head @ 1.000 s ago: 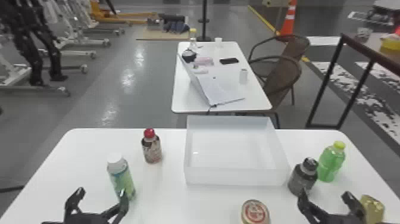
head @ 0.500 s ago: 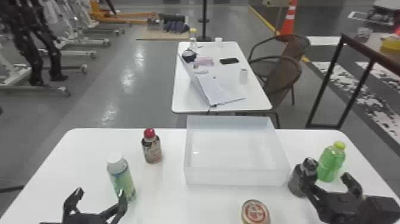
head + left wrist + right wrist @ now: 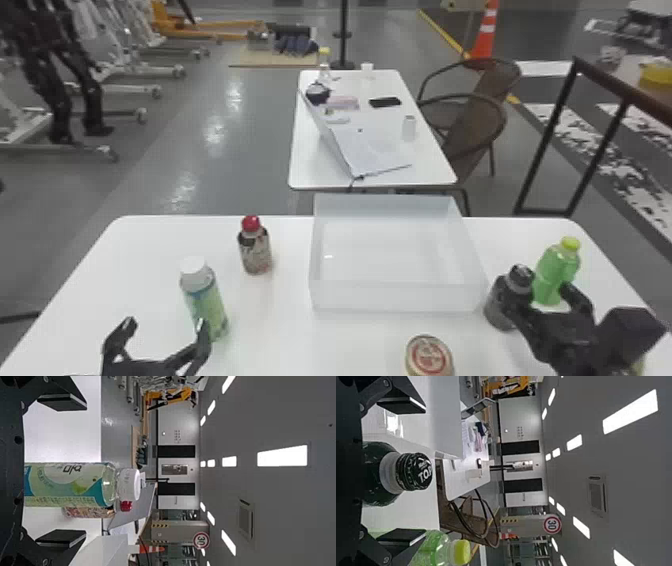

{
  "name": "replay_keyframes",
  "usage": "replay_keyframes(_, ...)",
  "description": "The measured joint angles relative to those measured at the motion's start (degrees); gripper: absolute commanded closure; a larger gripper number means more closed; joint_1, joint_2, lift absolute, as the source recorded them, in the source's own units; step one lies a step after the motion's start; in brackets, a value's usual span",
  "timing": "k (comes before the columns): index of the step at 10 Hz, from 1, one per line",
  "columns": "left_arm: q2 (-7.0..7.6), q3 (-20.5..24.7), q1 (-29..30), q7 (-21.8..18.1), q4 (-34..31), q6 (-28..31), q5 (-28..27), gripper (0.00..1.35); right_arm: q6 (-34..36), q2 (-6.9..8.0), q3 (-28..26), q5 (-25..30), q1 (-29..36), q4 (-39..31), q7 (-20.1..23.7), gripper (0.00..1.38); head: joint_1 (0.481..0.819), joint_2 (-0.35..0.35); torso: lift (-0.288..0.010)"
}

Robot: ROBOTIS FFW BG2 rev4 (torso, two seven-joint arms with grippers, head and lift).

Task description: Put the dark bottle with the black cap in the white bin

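From where I stand: dark plastic btl w/ black cap [image 3: 496,303] is on the white bench [image 3: 320,345], just beside the near R corner of the open-topped white plastic bin [image 3: 395,298], toward the bench's R edge. R gripper [image 3: 422,470], black & flat-fingered, has its fingers apart, still short of the btl, gap visible, no grip. L gripper [image 3: 166,325], also black, is over the bench's near L part, fingers apart.

Main risk, I'd say: green plastic btl w/ yellow-green cap [image 3: 553,270], close by on the side of the bench's R edge; R gripper's outer finger could knock it, b/c there's little room. Closing off-centre or too high on the sloping shoulder could tip or slip the dark one. Too low a lift might snag the bin's wall.

Dark btl's cap points straight up; long axis vert., base on bench.
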Motion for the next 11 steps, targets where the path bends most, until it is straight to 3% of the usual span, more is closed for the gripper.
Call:
replay_keyframes(3,0.0,0.02,0.01,0.0,0.0,0.09,-0.07,0.17,4.1,-2.22,-0.1,-3.58,1.11,-1.75,2.51,0.2,0.549,0.0,-0.1)
replay_keyframes(7,0.0,0.09,0.03,-0.07,0.01,0.18,-0.19,0.17,5.46,-2.33,-1.83,-3.32,3.05,-2.42,2.0,0.2,0.549,0.0,-0.1)
replay_keyframes(11,0.0,0.2,0.09,-0.25,0.02,0.18,-0.1,0.17,6.0,-2.65,-2.2,-2.67,1.37,1.57,2.48,0.2,0.549,0.0,-0.1)
